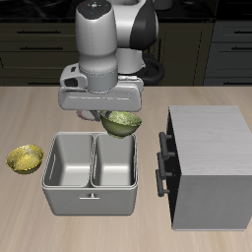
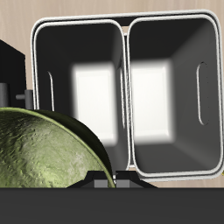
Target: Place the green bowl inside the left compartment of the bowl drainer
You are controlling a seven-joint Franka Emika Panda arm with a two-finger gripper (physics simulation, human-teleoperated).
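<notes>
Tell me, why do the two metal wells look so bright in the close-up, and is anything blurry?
Wrist view: each floor of the bowl drainer shows a pale glare patch, with the walls darker; the green bowl fills one corner, glossy and sharp. Exterior view: small and coarse but not blurred, with soft shading inside the wells.

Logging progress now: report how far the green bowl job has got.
Done: the green bowl is off the table, held up by the gripper. In hand: it hangs over the back rim of the bowl drainer, above the wells. Left: lowering it into the left compartment, which shows no bowl in it, and letting go.
</notes>
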